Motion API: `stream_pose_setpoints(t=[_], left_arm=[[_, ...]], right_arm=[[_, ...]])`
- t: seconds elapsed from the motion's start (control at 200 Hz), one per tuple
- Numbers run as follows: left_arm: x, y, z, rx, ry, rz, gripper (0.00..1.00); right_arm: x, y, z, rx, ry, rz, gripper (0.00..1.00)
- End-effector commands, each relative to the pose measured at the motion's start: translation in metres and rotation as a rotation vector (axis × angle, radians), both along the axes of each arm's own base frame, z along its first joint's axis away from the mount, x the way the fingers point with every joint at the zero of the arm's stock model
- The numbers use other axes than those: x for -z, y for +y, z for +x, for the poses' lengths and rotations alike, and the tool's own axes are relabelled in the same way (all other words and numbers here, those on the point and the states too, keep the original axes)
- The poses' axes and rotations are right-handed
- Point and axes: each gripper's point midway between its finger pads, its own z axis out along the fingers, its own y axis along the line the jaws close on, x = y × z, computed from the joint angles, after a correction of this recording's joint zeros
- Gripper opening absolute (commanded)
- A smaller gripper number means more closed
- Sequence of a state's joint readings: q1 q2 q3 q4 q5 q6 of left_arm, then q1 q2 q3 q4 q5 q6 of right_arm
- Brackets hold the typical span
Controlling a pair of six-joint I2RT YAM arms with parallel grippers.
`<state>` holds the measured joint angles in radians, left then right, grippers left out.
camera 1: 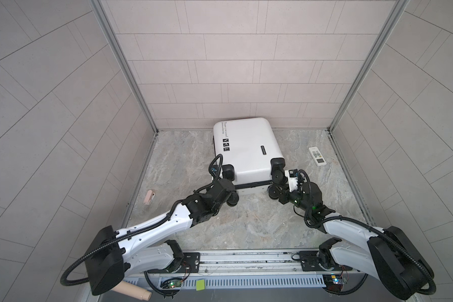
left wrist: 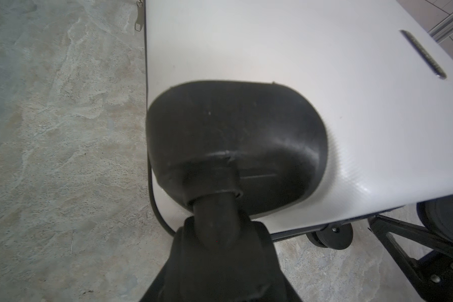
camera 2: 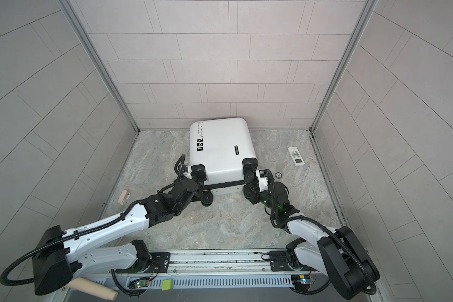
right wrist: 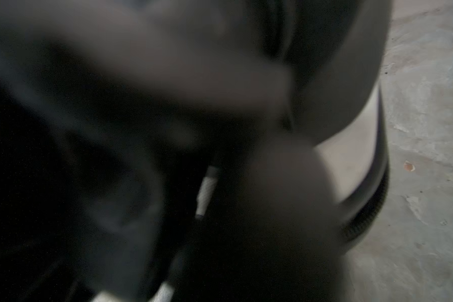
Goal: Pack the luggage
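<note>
The white luggage (camera 1: 246,149) (camera 2: 220,149) lies flat and closed against the back wall, with its black wheels toward me. My left gripper (camera 1: 227,183) (camera 2: 198,183) is at the near-left corner. In the left wrist view its dark jaws (left wrist: 217,248) are closed round the caster below the black wheel housing (left wrist: 233,136). My right gripper (camera 1: 279,184) (camera 2: 251,184) is pressed in among the near-right wheels with its jaws shut. The right wrist view is dark and blurred, showing a strip of white shell (right wrist: 351,162), the zipper band (right wrist: 369,209) and the marble floor.
A white remote (camera 1: 317,156) (camera 2: 296,156) lies on the marble floor to the right of the case. A small black ring (camera 2: 278,174) sits near the right gripper. Tiled walls close in three sides. A pink object (camera 1: 149,196) rests inside the left rail.
</note>
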<state>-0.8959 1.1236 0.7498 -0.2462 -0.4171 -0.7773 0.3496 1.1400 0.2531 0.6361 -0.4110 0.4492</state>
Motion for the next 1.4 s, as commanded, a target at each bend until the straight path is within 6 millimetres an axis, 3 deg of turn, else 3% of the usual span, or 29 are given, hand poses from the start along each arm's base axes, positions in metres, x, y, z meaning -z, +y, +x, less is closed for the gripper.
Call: stream_pose_setpoints(t=[0.0, 0.365, 0.575, 0.786, 0.926, 1.206, 1.396], left_arm=[[-0.033, 0.03, 0.009, -0.098, -0.094, 0.07, 0.0], [-0.051, 0.056, 0.003, -0.161, -0.145, 0.072, 0.0], [-0.049, 0.053, 0.007, -0.16, -0.134, 0.064, 0.0], [-0.041, 0.029, 0.02, -0.113, -0.109, 0.067, 0.0], [-0.042, 0.021, 0.026, -0.095, -0.106, 0.084, 0.0], [-0.043, 0.038, 0.02, -0.126, -0.104, 0.104, 0.0], [-0.037, 0.052, 0.014, -0.147, -0.087, 0.112, 0.0]], right_arm=[[-0.004, -0.051, 0.04, 0.279, -0.006, -0.042, 0.0], [-0.014, -0.02, 0.08, 0.193, 0.003, 0.041, 0.0], [-0.018, -0.016, 0.077, 0.172, -0.003, 0.076, 0.0], [-0.003, -0.027, 0.056, 0.2, 0.016, 0.056, 0.0], [0.008, -0.041, 0.053, 0.252, 0.03, 0.013, 0.0], [0.013, -0.063, 0.075, 0.301, 0.053, 0.028, 0.0], [0.004, -0.065, 0.092, 0.294, 0.042, 0.048, 0.0]])
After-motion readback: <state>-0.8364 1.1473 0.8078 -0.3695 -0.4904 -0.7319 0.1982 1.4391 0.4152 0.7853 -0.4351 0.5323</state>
